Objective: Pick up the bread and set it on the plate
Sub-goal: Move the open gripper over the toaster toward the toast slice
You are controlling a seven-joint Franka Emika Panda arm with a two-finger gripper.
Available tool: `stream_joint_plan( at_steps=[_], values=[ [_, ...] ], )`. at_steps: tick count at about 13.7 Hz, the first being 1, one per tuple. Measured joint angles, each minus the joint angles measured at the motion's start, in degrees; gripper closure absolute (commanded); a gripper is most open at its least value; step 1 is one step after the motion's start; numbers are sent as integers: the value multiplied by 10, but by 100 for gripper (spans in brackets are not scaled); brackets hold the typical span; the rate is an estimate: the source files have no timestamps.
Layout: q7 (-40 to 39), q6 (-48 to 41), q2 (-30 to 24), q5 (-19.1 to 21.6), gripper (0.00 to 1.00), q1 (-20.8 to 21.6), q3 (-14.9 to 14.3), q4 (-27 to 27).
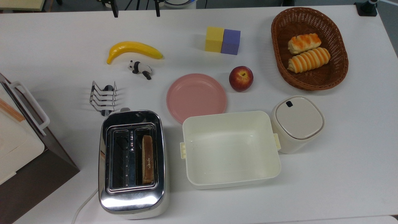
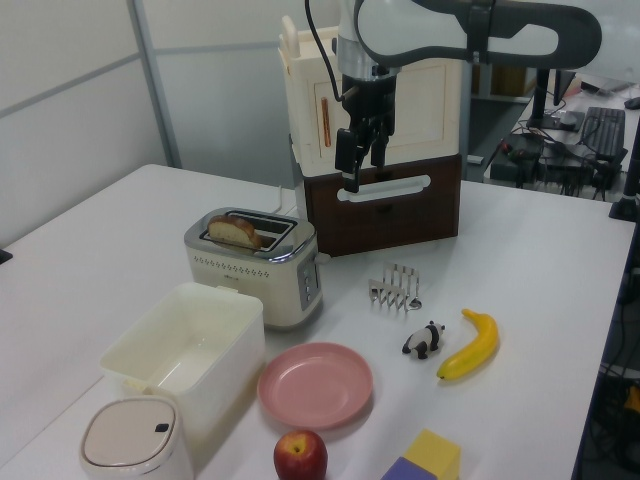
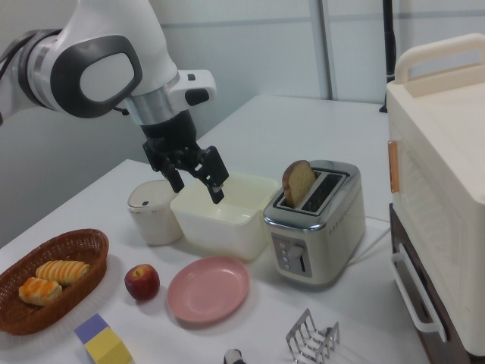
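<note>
Gripper (image 3: 198, 180) hanging high, fingers apart, holding nothing. Bread (image 3: 298, 183) standing on edge in toaster (image 3: 314, 227) slot, lying to right view's right and below gripper. Plate (image 3: 208, 288) waiting nearer, left of toaster.

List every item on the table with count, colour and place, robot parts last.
bread: 1, brown, upright in toaster slot
toaster: 1, chrome
plate: 1, pink, bare, mid-table
tub: 1, cream, between toaster and bin
bin: 1, cream, lidded
apple: 1, red, beside plate
basket: 1, brown wicker
rolls: 2, orange-striped, in basket
blocks: 2, yellow and purple, touching
banana: 1, yellow
panda: 1, black-white
toast rack: 1, metal
gripper: 1, black, open, high at table edge beyond banana
</note>
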Motion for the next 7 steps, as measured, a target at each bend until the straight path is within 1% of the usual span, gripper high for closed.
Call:
stream_joint_plan(
  at_steps=[7],
  values=[
    [-29,-1,0,0,0,1,0,-2]
  ],
)
